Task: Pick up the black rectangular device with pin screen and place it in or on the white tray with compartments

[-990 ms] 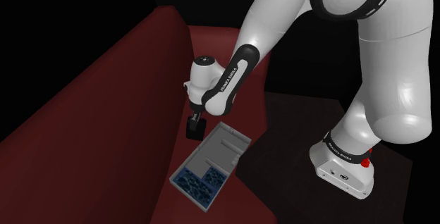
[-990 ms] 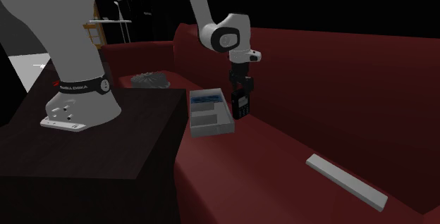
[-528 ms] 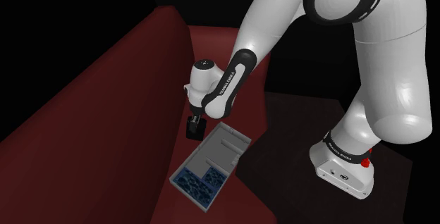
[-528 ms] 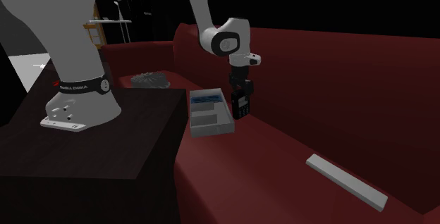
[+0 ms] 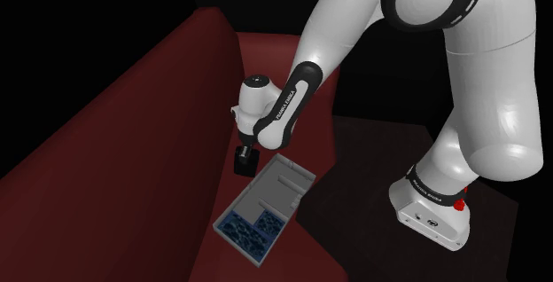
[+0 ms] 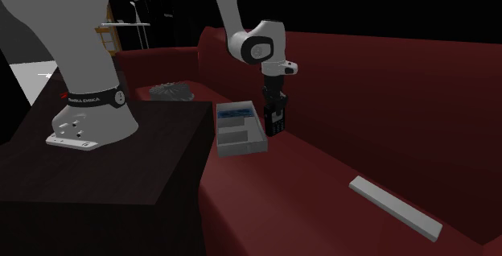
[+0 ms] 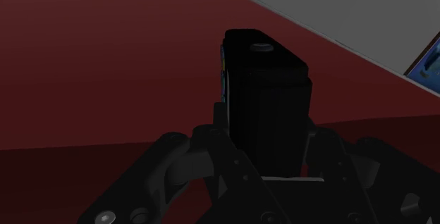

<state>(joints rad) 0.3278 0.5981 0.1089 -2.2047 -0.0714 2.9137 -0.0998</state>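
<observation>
The black rectangular device (image 7: 264, 92) stands clamped between the two fingers of the pincer (image 7: 264, 144), which grips its long sides. The wrist view gives the detail: a small round spot on the device's far end and a thin blue strip down one side edge, with dark red cushion beyond it.

The second exterior view turns the device (image 6: 275, 120) face-on, showing rows of small pale marks. There it hangs below the pincer (image 6: 275, 106), over the seat of the dark red sofa (image 6: 338, 69), just beside the right side of the tray (image 6: 239, 149). I cannot tell whether its lower end touches the cushion.

The shoulder view puts the device (image 5: 243, 162) between the sofa's backrest and the tray (image 5: 299, 169). It also looks into the tray: the compartments at the near end are blue-patterned, and the farther ones are plain grey.

The second exterior view adds a flat grey slab (image 6: 394, 207) lying well apart along the seat. It also shows the dark stand (image 6: 137, 166) alongside the tray.
</observation>
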